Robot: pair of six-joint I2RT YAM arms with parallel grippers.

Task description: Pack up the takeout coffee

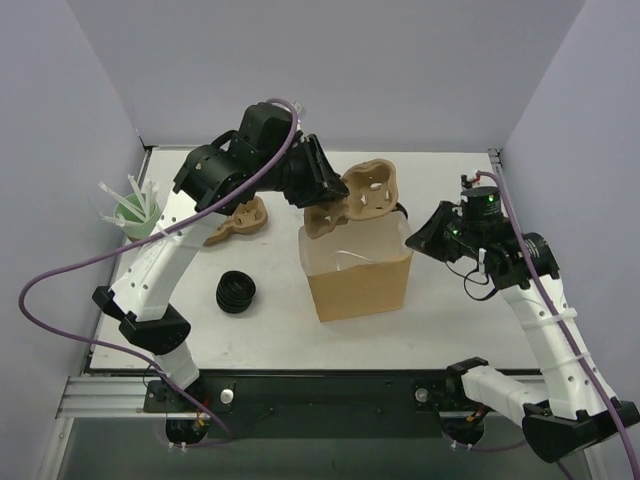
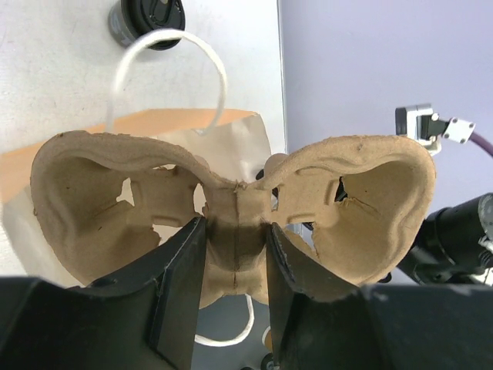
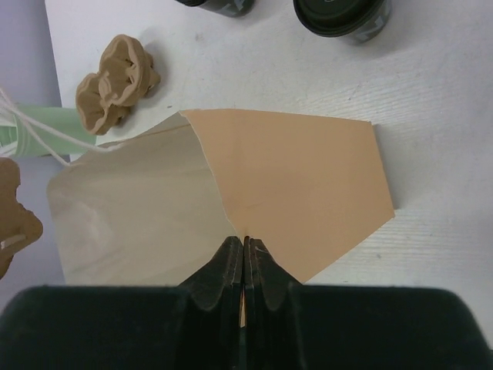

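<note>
My left gripper (image 1: 328,196) is shut on the middle of a brown moulded cup carrier (image 1: 364,196) and holds it above the open brown paper bag (image 1: 360,282). In the left wrist view the fingers (image 2: 181,270) clamp the carrier (image 2: 92,193) over the bag's mouth (image 2: 177,131). My right gripper (image 1: 416,240) is shut on the bag's right rim (image 3: 293,177). A black lidded takeout coffee (image 3: 343,15) stands on the table beyond the bag, with a second cup (image 3: 219,6) beside it. One also shows in the left wrist view (image 2: 146,19). In the top view they are mostly hidden.
A second cup carrier (image 1: 236,222) lies left of the bag. A squat ribbed black stack (image 1: 236,291) sits front left. A mint-green cup of white straws (image 1: 134,212) stands at the far left. Purple walls enclose the table.
</note>
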